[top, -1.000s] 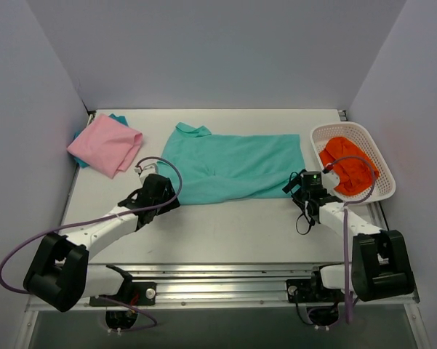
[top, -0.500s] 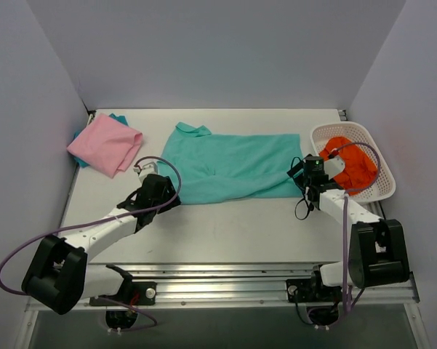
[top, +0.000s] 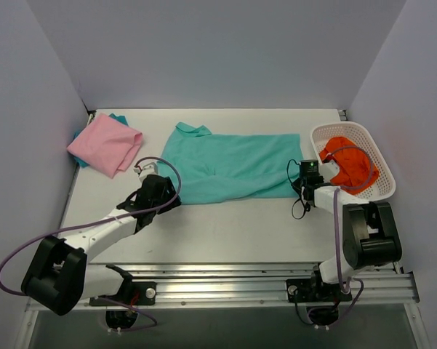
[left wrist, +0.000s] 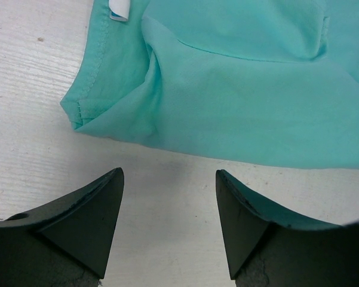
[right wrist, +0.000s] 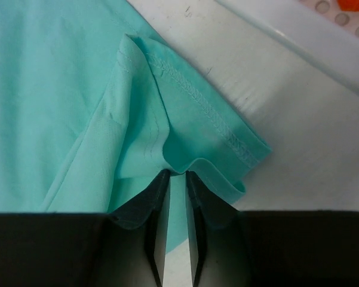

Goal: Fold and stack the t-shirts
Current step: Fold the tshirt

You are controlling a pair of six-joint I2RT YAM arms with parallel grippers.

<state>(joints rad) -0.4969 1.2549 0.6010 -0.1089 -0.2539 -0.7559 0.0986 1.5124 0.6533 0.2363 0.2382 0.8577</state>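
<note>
The mint-teal t-shirt [top: 233, 167] lies spread flat across the middle of the table, collar to the left. My right gripper [top: 303, 177] is at its near right corner. In the right wrist view the jaws [right wrist: 177, 174] are pinched on a bunched fold of the hem [right wrist: 185, 125]. My left gripper [top: 163, 190] sits just short of the shirt's near left corner [left wrist: 77, 113], open [left wrist: 168, 173], with only bare table between its fingers. A folded pink t-shirt [top: 105, 144] rests at the far left.
A white lattice basket [top: 353, 127] holding orange cloth [top: 349, 163] stands at the right, right beside my right gripper; its wall [right wrist: 298, 36] shows in the right wrist view. A teal cloth edge [top: 118, 117] peeks from under the pink shirt. Grey walls close in three sides.
My right gripper moved away from the near edge to the teal shirt's right corner and closed on its hem. The left arm has hardly moved.
</note>
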